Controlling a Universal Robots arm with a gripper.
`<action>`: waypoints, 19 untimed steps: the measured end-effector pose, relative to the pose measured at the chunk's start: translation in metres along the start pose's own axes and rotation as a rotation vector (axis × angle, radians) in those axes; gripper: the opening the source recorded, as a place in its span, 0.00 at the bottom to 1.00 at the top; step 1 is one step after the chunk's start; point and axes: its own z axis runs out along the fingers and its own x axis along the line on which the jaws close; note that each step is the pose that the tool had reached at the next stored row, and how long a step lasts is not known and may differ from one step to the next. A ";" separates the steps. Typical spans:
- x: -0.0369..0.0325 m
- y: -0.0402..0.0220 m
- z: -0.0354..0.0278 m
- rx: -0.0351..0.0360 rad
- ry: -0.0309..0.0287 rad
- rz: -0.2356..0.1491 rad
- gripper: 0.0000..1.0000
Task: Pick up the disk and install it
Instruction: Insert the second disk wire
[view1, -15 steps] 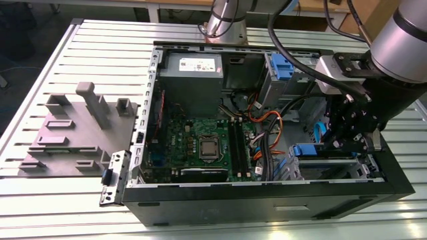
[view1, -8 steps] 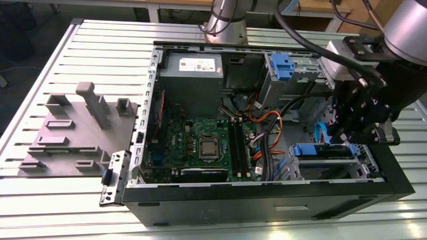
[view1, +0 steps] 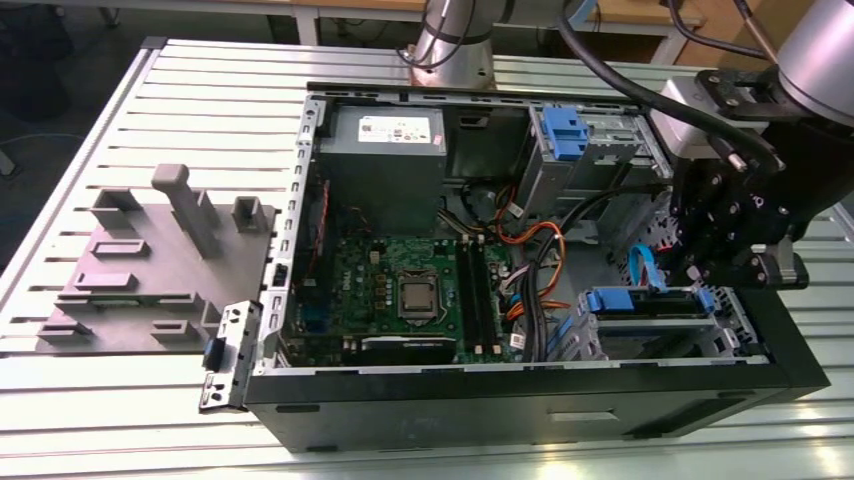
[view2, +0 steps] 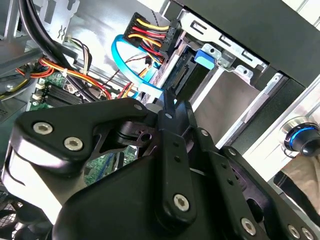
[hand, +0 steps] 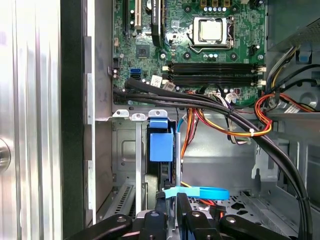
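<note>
In the exterior view I see my tool (view1: 703, 272) low inside the open computer case (view1: 534, 400) on the counter (view1: 80, 180), just above the disk (view1: 641, 305) seated in its bay. In both wrist views, its fingers (hand: 182, 210) look slightly apart beside the disk's blue carrier (view2: 205, 57).

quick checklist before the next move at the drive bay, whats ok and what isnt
1. Silver-grey disk in its blue plastic carrier stands inside the grey metal drive cage: ok.
2. Disk pushed fully home: cannot tell.
3. Black gripper in line with the disk's edge: ok.
4. Light-blue flat cable free of the gripper: not ok, it crosses right beside it.
5. Black cable bundle away from the cage: ok.
</note>
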 end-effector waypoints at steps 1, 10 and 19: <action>0.0000 -0.0002 0.0000 0.0000 0.0000 0.000 0.24; 0.0000 -0.0004 0.0000 0.0000 0.0000 0.000 0.24; -0.0002 -0.0006 -0.0081 0.0000 -0.0003 0.000 0.24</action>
